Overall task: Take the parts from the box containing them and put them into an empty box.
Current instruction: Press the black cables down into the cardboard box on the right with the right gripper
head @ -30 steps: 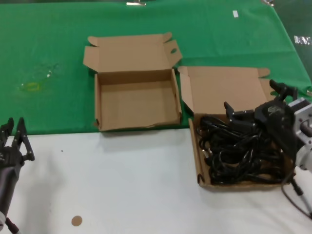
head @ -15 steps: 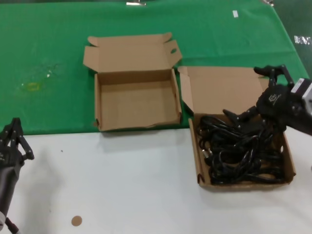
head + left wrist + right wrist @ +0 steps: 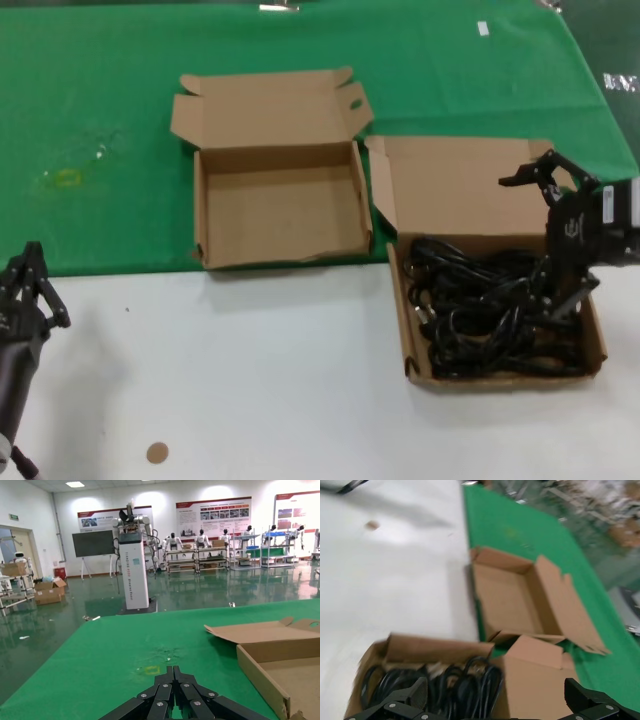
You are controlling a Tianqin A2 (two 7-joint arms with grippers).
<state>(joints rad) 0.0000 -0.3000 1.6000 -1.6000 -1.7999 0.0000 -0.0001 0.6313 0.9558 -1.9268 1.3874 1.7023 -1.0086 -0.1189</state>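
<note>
Two shallow brown cardboard boxes, alike in make, both with lids folded back.

Full box [image 3: 497, 310]: sits on the white table [image 3: 250, 380] at the robot's right, its lid [image 3: 455, 180] lying back onto the green cloth [image 3: 100, 120]. Packed with a tangle of black cables [image 3: 490, 315], glossy, looped over one another across nearly the whole floor of the box.

Empty box [image 3: 280, 205]: sits on the green cloth, to the left of the full box and just beside it, the nearest corners close together. Bare floor; lid [image 3: 265, 105] has eared side tabs and a round hole.

Right gripper [image 3: 556, 238]: over the far right part of the full box, jaws spread wide, one finger above the lid and the other above the cables. Nothing held.

Left gripper [image 3: 28, 285]: parked at the left edge of the table, well apart from both boxes, jaws closed together.

Small brown disc [image 3: 157, 453]: on the white table, near the front edge.

Left wrist view only: a large hall beyond the cloth, with a white pillar [image 3: 134, 570], wall posters and shelving, plus a yellowish stain [image 3: 151, 669] on the cloth ahead of the closed fingers [image 3: 172, 690].

Right wrist view only: both boxes from the right end of the table, the cables [image 3: 440, 685] seen between the spread fingertips [image 3: 410, 695].
</note>
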